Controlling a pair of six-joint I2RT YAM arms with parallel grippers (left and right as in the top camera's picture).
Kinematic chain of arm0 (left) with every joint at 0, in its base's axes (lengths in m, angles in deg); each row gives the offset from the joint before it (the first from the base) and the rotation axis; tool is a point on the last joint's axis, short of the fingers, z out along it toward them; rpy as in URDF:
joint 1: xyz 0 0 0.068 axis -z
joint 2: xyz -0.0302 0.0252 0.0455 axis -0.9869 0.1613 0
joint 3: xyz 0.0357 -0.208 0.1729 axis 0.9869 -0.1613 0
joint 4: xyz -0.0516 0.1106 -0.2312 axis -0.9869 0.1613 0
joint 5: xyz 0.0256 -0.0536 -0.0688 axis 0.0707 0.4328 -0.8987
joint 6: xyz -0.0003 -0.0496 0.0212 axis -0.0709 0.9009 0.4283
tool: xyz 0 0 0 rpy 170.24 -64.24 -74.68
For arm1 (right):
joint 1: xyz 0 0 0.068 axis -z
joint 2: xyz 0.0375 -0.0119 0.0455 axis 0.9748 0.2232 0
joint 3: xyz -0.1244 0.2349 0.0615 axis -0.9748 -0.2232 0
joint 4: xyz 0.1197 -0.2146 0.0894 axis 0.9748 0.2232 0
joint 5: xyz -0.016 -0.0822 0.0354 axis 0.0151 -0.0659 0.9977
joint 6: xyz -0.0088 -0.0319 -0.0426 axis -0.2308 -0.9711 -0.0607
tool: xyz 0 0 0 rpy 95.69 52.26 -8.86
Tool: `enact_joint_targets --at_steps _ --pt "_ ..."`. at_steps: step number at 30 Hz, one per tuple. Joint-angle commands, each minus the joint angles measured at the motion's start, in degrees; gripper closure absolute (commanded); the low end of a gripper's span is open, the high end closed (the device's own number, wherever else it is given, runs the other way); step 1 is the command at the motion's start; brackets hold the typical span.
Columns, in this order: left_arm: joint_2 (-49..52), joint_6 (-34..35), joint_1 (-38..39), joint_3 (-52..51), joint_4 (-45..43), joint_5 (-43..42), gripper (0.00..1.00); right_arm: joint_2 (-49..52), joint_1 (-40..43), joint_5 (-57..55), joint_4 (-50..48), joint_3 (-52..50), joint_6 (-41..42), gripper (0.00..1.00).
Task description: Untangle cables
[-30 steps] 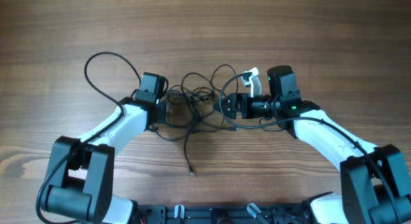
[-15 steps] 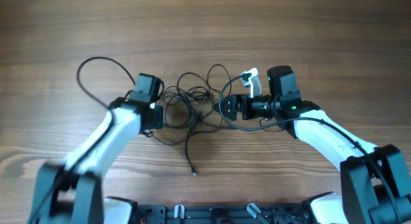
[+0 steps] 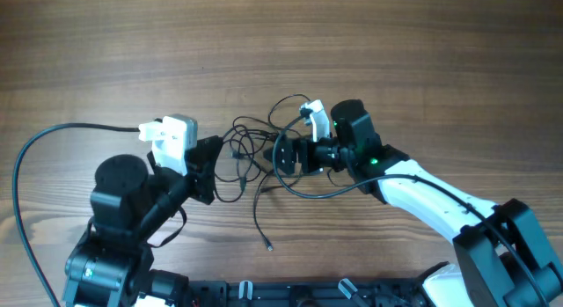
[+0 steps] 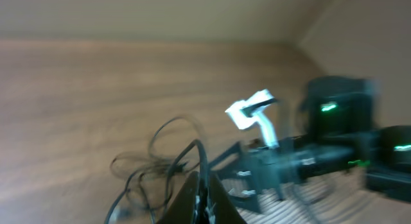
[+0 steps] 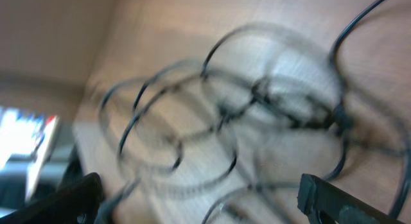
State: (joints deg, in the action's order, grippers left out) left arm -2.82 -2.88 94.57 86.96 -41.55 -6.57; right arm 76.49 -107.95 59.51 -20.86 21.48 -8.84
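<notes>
Between the two end effectors, on the wooden surface, lie the cables in a loose dark tangle. At its left edge the left end effector has its fingers together, seemingly pinching one strand, though that view is blurred. At the right edge, the right end effector has its fingers spread wide.

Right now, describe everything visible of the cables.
The cables are several thin black wires, tangled in loose overlapping loops on the wooden table. One strand trails toward the near edge, ending in a small plug. The left gripper seems to pinch a strand; the right gripper stands open at the loops.
</notes>
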Motion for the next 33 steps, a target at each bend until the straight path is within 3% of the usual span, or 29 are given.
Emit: enact_joint_targets --at_steps 1,5,8,12,15,18,19,22,24,26,28,29,31,33 --pt "-2.34 -0.07 -0.24 0.33 -4.28 -7.78 0.96 -0.17 -1.68 -9.53 -4.59 -0.28 0.17 0.00" --pt "-2.51 -0.09 -0.26 0.33 -5.90 -6.45 0.96 -0.17 -2.69 -13.90 -2.38 -0.28 -22.43 0.00" --pt "-2.51 -0.11 -0.26 0.33 -5.86 -6.43 0.96 -0.17 -2.67 -25.00 2.40 -0.28 -35.52 0.00" --pt "-2.51 -0.07 -0.26 0.33 -5.95 -3.87 0.96 0.44 -2.69 -19.71 2.71 -0.28 -38.42 0.00" --pt "-2.51 -0.07 -0.26 0.33 -6.38 -3.43 0.96 4.66 -2.73 -9.46 -0.52 -0.28 -44.26 0.01" --pt "-2.51 -0.07 -0.26 0.35 -7.15 -3.43 0.96 9.99 -2.73 -7.69 -5.51 -0.28 -46.21 0.03" --pt "-2.51 -0.07 -0.26 0.35 -7.32 -3.43 0.96 11.32 -2.73 -7.76 -8.28 -0.28 -46.73 0.08" --pt "-2.51 0.20 -0.26 0.35 -8.50 -3.43 0.96 13.22 -2.73 -10.78 -17.05 -0.28 -46.86 0.42" --pt "-2.51 0.37 -0.26 0.35 -10.73 -3.43 0.96 13.35 -2.67 -11.41 -23.76 -0.26 -45.16 0.96" --pt "-2.51 0.37 -0.26 0.66 -14.19 -1.75 0.96 13.33 -2.16 -14.58 -26.60 -0.26 -37.33 0.96" --pt "-2.51 0.37 -0.26 2.93 -16.48 6.34 0.96 13.14 -0.17 -17.46 -25.22 -0.26 -30.49 0.96" --pt "-2.51 0.37 -0.26 4.26 -17.00 11.41 0.96 12.85 1.25 -17.40 -23.69 -0.26 -28.68 0.96" --pt "-2.51 0.37 -0.26 8.70 -17.31 29.66 0.96 10.88 6.54 -17.29 -17.27 -0.26 -25.62 0.96" --pt "-2.51 0.37 -0.26 11.15 -17.27 40.13 0.96 8.98 10.60 -16.52 -13.03 -0.26 -25.99 0.96"
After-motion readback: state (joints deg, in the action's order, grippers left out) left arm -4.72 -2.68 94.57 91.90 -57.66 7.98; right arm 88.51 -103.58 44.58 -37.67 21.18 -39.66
